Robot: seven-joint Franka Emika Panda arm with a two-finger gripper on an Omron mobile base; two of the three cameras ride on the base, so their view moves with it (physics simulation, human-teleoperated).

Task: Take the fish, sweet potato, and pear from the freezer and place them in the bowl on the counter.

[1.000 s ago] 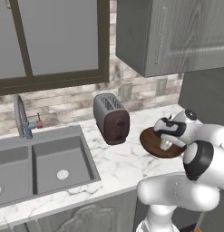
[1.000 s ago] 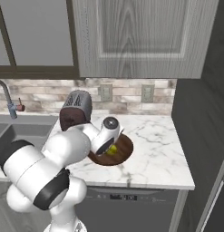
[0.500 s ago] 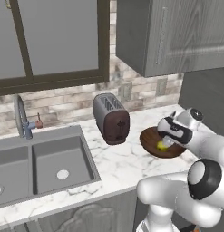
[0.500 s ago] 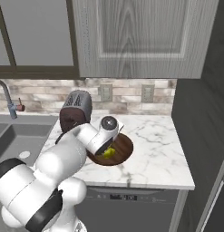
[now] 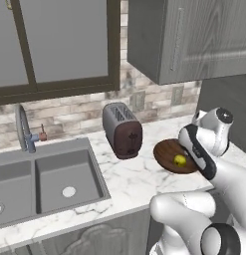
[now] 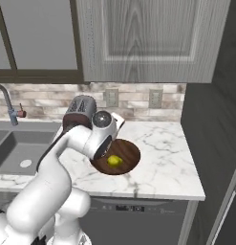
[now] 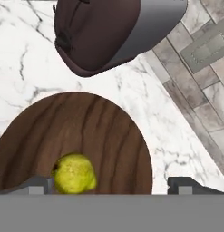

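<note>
The yellow-green pear [image 7: 74,173] lies loose inside the dark brown wooden bowl [image 7: 113,136], with nothing gripping it. It shows as well in the base views, pear [image 5: 180,160] [image 6: 113,161] in bowl [image 5: 164,152] [image 6: 131,150], on the white marble counter [image 6: 162,158]. My gripper [image 7: 112,186] hovers open just above the bowl, its two dark fingertips [image 7: 38,185] set wide apart either side of the bowl's near half. The hand [image 5: 196,149] covers the bowl's right side. The freezer's dark grey side [image 6: 210,119] stands at the counter's right end. Fish and sweet potato are out of view.
A dark brown and silver toaster [image 5: 122,130] [image 6: 77,111] stands just left of the bowl, against the brick backsplash. A double sink [image 5: 45,179] with a faucet [image 5: 23,129] lies further left. Grey wall cabinets [image 6: 138,38] hang overhead.
My hand has drawn back and up from the bowl, so the pear now shows lying free in it. The jaws stayed open.
</note>
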